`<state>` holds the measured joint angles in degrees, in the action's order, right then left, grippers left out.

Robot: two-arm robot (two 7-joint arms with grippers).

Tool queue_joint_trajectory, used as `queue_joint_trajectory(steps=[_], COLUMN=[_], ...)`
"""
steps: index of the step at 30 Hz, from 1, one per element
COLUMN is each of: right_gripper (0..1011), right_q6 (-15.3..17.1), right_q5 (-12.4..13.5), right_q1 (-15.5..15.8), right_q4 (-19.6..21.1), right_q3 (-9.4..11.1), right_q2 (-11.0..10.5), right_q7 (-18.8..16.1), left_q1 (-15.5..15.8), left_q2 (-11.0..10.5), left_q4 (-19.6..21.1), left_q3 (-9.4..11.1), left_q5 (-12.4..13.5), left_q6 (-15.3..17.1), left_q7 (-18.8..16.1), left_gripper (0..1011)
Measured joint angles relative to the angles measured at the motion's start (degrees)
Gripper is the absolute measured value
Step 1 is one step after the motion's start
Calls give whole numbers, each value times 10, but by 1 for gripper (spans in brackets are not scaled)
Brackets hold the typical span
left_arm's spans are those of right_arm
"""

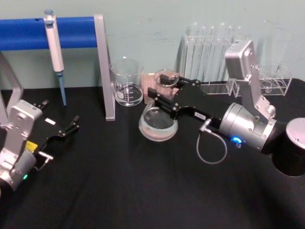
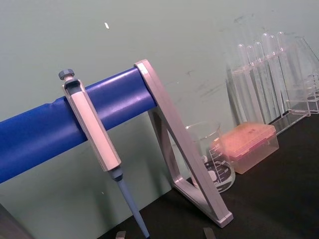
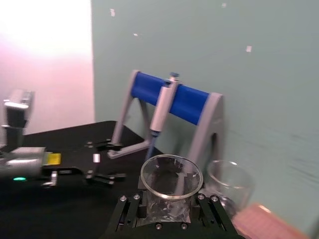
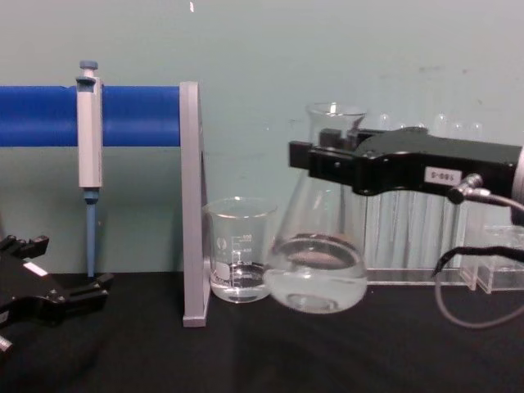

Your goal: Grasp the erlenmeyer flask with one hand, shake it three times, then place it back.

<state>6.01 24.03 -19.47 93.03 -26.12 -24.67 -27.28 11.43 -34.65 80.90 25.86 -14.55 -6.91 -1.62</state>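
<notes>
While the right gripper (image 1: 159, 87) pinches the erlenmeyer flask (image 4: 315, 278) by its slick, fragile neck, the watery base looks heavy; left gripper (image 1: 61, 112) idles open by the bench's (image 1: 119, 191) left edge.

Near side: the black table (image 1: 119, 186) lay open between the two arms.
Left of flask: a beaker (image 4: 237, 254) stood just beside the erlenmeyer flask (image 4: 315, 274), with the stand's grey upright (image 4: 192, 205) just past it.
Far side: a pink box (image 1: 153, 82) and a test tube rack (image 1: 209, 57) stood close behind the flask.
Far left: a pipette (image 4: 88, 131) hung tip down over the table.
Near left: the left gripper (image 1: 66, 130), jaws spread, sat well apart from the flask.
Right: the right gripper (image 1: 161, 90), clamped on the flask's neck, and its arm blocked that side.
</notes>
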Motion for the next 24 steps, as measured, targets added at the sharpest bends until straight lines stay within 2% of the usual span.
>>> queue_joint_trajectory(steps=[15,24], right_gripper=[452,451], right_q6=[-12,-18], right_q5=[32,46], right_q1=[-10,-15], right_q4=[15,21], right_q3=[-59,-84], right_q2=[-18,-30], right_q7=[-82,-110], left_q1=[0,0], left_q2=[0,0], left_q4=[0,0], left_q3=[0,0], left_q5=[0,0], left_q6=[0,0], left_q7=[0,0], left_gripper=[1001,1001])
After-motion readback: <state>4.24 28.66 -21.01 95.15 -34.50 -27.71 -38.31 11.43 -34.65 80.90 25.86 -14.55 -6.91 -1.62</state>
